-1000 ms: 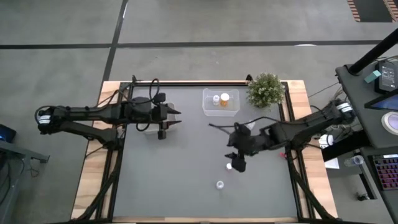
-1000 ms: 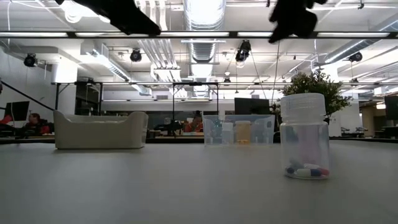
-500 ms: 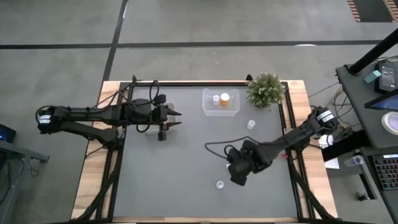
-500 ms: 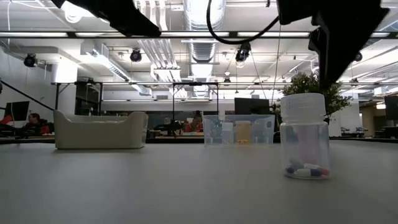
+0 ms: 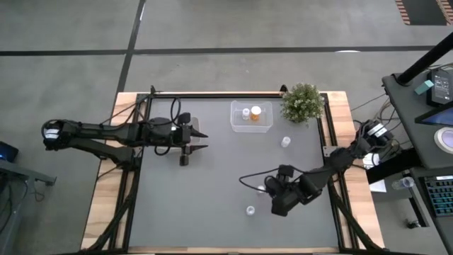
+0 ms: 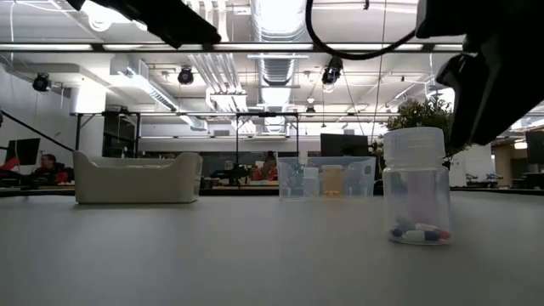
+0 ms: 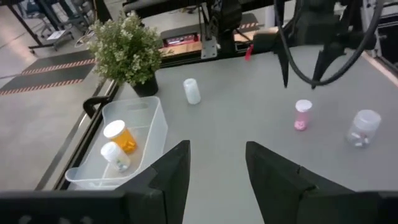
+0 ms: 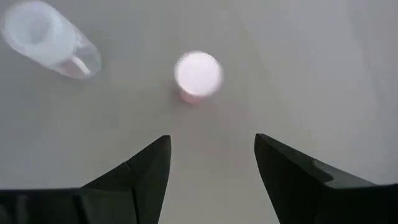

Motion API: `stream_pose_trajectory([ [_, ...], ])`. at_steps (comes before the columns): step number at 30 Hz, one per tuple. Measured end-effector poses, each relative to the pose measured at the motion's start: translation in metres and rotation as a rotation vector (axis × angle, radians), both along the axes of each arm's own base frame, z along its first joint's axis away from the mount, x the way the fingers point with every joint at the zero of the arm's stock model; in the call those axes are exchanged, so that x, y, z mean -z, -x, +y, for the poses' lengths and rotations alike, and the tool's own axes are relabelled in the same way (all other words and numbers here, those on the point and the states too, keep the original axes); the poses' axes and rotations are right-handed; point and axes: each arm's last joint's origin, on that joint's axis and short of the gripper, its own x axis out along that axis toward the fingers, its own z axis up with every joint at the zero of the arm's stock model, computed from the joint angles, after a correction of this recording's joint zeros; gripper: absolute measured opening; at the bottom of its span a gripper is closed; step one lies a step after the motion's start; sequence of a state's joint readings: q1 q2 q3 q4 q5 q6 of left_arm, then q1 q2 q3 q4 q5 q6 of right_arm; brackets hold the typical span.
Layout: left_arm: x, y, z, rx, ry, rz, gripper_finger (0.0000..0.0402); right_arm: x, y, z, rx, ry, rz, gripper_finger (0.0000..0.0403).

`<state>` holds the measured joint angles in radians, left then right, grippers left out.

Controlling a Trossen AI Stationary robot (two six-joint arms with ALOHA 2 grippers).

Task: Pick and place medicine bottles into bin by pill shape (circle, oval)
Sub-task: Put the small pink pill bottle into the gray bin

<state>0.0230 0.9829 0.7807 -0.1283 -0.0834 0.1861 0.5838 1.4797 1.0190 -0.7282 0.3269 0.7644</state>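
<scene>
Right gripper point(image 8: 211, 168), open and empty, hovers above a pink bottle point(image 8: 198, 74) standing on the table point(image 5: 212, 184). It looks light, rigid and smooth; take it across the body below the cap.

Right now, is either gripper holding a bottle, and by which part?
No. Both hold nothing: the right gripper is open above the pink bottle, and the left gripper is open too.

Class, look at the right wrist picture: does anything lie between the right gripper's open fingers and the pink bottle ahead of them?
Nothing visible does. The right gripper is open, and only bare table separates it from the pink bottle. The clear bottle stands off to one side, clear of that path.
</scene>
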Motion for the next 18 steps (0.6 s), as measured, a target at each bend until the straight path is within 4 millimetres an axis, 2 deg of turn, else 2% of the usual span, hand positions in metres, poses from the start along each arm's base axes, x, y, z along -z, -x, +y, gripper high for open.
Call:
stream_pose_trajectory([
  [5,-0.003,-0.001,-0.002,0.01,0.001,-0.029,0.0141,0.022,0.0,-0.002,-0.057,-0.003,-0.138,0.0224],
  [9,-0.005,-0.001,-0.002,0.011,0.0,-0.049,0.0141,0.032,-0.003,-0.002,-0.098,0.014,-0.279,0.0224],
  [13,-0.005,-0.001,-0.002,0.01,0.0,-0.049,0.0141,0.039,-0.003,-0.005,-0.108,0.025,-0.307,0.0218],
  [18,-0.005,-0.001,-0.002,0.009,0.005,-0.049,0.0141,0.04,-0.002,-0.005,-0.109,0.027,-0.304,0.0185],
])
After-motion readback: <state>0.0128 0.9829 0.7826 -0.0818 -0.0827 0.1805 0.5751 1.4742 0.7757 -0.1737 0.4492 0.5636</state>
